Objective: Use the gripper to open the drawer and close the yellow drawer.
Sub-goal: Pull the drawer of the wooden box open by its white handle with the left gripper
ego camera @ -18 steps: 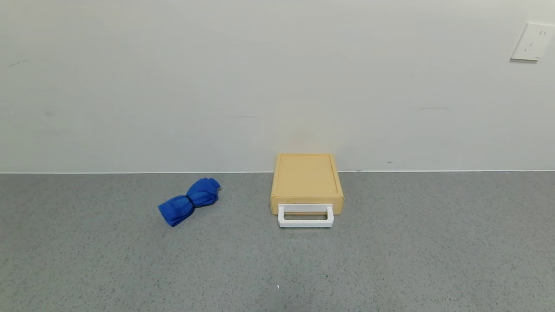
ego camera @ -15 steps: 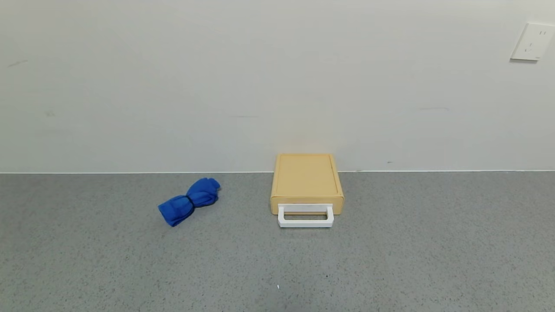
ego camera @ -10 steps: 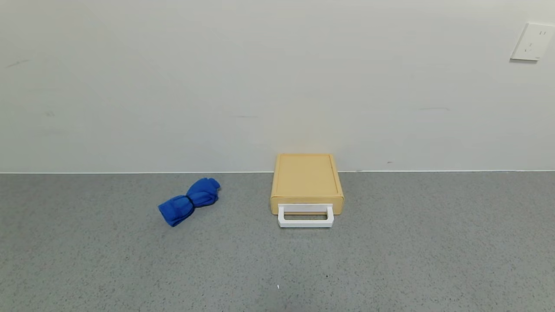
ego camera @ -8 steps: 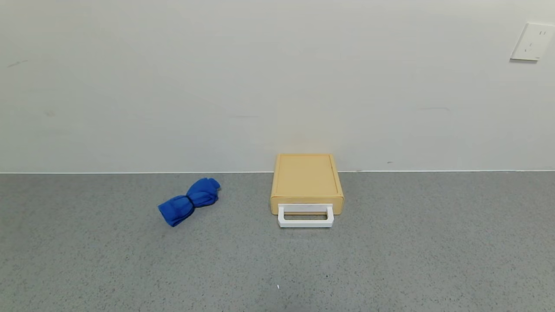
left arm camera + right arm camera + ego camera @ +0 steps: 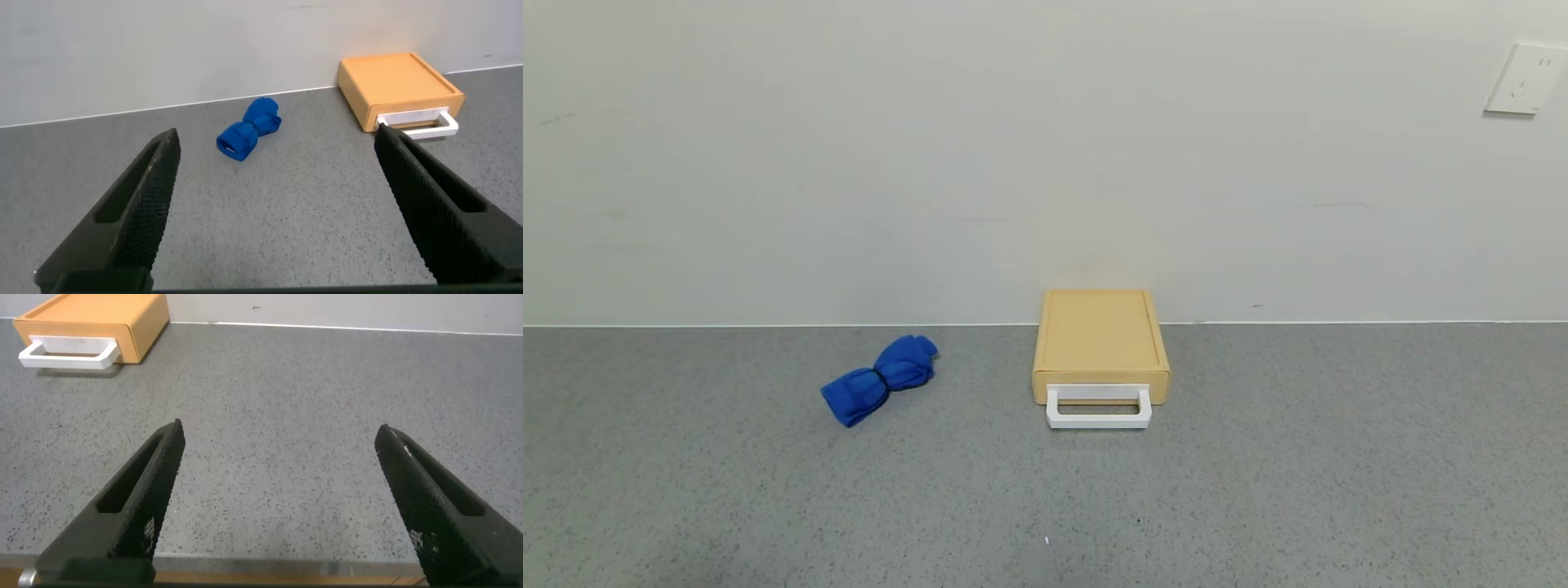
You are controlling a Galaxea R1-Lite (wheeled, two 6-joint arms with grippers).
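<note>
One shut drawer (image 5: 1100,343), handle (image 5: 1098,416) robotward, long axis toward wall (image 5: 1013,163).

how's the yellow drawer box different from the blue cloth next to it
The drawer box is pale yellow, flat and hard-edged; the cloth is bright blue, soft and bunched, pinched at its middle. The drawer box has a white loop handle on its front; the cloth has none. The drawer box backs against the wall; the cloth lies clear of it, to the robot's left. Both rest on the grey counter, untouched by either gripper.

nothing has changed: drawer (image 5: 1101,347) and blue cloth (image 5: 880,379) lie unmoved.
</note>
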